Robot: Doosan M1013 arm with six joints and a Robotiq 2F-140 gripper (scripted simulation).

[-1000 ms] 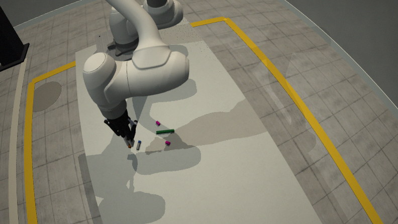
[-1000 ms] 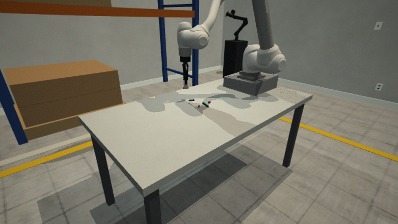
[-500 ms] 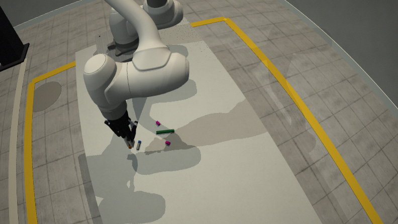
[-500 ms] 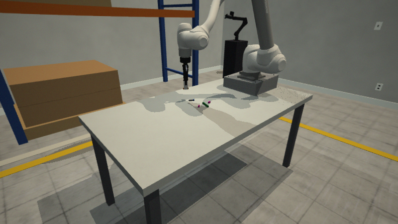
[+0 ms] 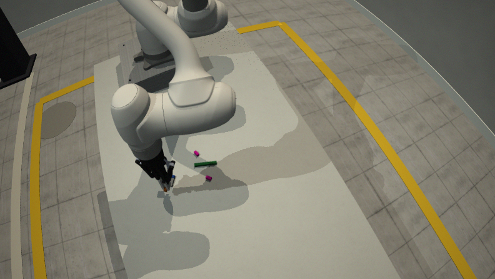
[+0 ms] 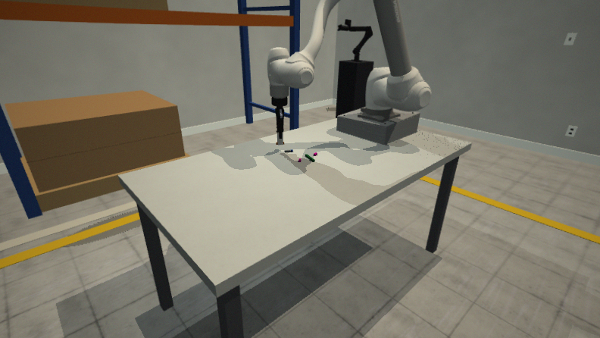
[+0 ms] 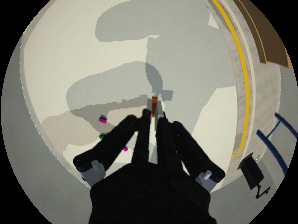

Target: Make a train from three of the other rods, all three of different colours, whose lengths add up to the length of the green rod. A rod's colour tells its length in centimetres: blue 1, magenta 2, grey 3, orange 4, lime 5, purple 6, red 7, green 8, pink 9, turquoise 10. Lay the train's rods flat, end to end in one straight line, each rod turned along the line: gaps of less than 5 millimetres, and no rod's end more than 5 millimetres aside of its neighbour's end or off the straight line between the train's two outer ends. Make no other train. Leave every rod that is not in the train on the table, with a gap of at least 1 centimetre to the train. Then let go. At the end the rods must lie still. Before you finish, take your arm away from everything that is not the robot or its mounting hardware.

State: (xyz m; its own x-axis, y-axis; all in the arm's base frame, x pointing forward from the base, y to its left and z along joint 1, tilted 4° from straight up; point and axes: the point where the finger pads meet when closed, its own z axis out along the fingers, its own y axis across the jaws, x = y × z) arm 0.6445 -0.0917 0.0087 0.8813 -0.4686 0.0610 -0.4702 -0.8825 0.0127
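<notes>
Ann: And it's the orange rod (image 5: 165, 189) (image 6: 277, 143) (image 7: 154, 102) in the spotlight, up off the table (image 5: 277, 221) (image 6: 251, 201) (image 7: 50, 60)!

Bob: How's the grip?

Ann: Clenched on it! The gripper (image 5: 167, 185) (image 6: 279, 138) (image 7: 153, 106) points downward, orange pinched between its fingertips, the shadow falling apart from it on the tabletop.

Bob: And just beside it?

Ann: The blue rod (image 5: 173, 176) (image 6: 292, 150) and the grey rod (image 5: 172, 181) (image 6: 286, 151), lying end to end! Whether they touch, I can't tell from here. Orange isn't laid down with them, so no three-rod train on the table.

Bob: Further out, the green rod (image 5: 205, 164) (image 6: 310, 158) (image 7: 102, 136) lies flat, well apart from that pair, and it's partly hidden in the wrist view.

Ann: Flanked by magenta! One magenta rod (image 5: 196, 152) (image 6: 315, 154) (image 7: 125, 149) sits near green on the robot-base side, a second magenta rod (image 5: 208, 177) (image 6: 299, 160) (image 7: 102, 119) on the other side, neither touching it.

Bob: Pull back, and there's the big white arm (image 5: 194, 114) (image 6: 289, 71) reaching over the table from its grey base block (image 5: 125, 52) (image 6: 365, 127).

Ann: Beyond the table, brown boxes (image 6: 96, 134) (image 7: 270, 35) and a black stand (image 6: 348, 83) (image 5: 14, 52) on the tiled floor!
</notes>
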